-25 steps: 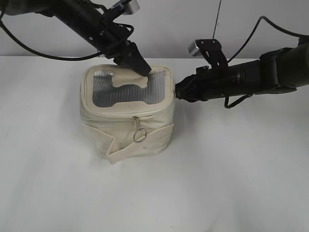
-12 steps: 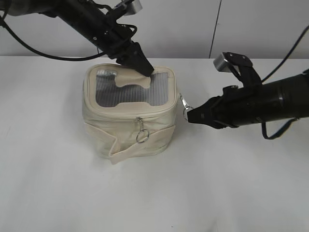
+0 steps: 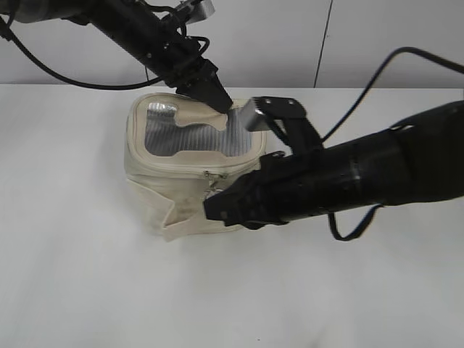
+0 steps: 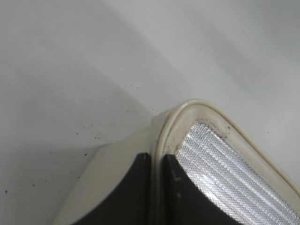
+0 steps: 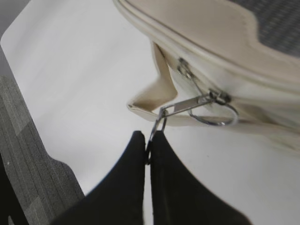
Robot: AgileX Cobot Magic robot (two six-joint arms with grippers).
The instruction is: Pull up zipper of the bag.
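Observation:
The cream-white bag [image 3: 185, 170] stands on the white table, its grey mesh top [image 3: 181, 138] facing up. My left gripper [image 3: 217, 105] is shut on the bag's top rim at the far right corner. In the left wrist view the rim [image 4: 187, 112] runs between its black fingers [image 4: 126, 192]. My right gripper [image 3: 210, 210] reaches across the bag's front and is shut on a small silver ring pull [image 5: 159, 119] of the zipper [image 5: 187, 70], which is drawn taut. A second ring pull [image 5: 220, 117] hangs beside it. The strap band [image 5: 150, 101] folds out below.
The bag stands on a white table [image 3: 87, 275] in front of a grey wall [image 3: 290, 36]. My right arm's black body [image 3: 348, 181] covers the bag's right side. Dark foam padding [image 5: 28, 178] shows at the lower left of the right wrist view.
My right gripper has swung from the bag's right side round to its front, drawing a ring pull along the zip track. The left gripper stays clamped on the rim; the bag barely shifted.

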